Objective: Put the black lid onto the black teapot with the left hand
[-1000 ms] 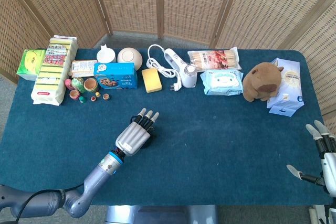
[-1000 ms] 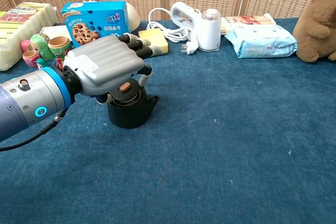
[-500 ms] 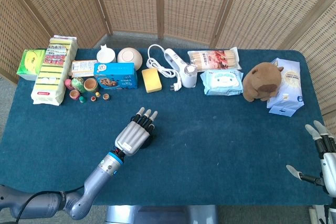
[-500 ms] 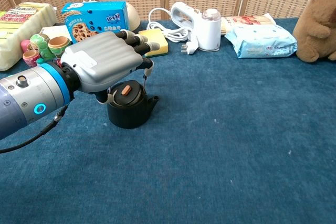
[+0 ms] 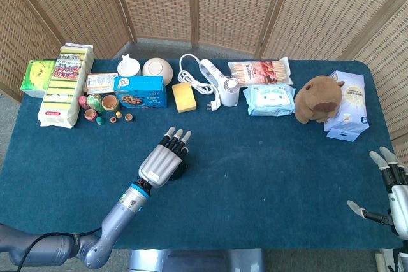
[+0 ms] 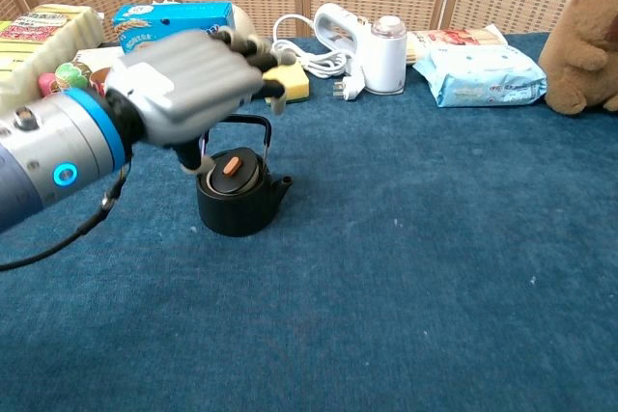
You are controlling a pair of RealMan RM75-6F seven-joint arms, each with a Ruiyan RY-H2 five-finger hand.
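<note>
The black teapot (image 6: pixel 238 198) stands on the blue cloth with its wire handle upright. The black lid (image 6: pixel 231 168), with its orange knob, sits on the teapot's mouth. My left hand (image 6: pixel 183 86) hovers above and to the left of the teapot, fingers spread, holding nothing. In the head view the left hand (image 5: pixel 162 162) covers most of the teapot (image 5: pixel 182 169). My right hand (image 5: pixel 392 186) hovers at the table's right edge with fingers apart, empty.
Along the back stand a blue cookie box (image 5: pixel 140 92), a yellow sponge (image 5: pixel 184 97), a white hair dryer with cable (image 5: pixel 207 74), wet wipes (image 5: pixel 269 99) and a brown plush toy (image 5: pixel 319 99). Nesting dolls (image 5: pixel 95 104) cluster at the left.
My left hand has lifted off the teapot. The lid stays on the teapot and now shows fully. The right hand is unmoved.
</note>
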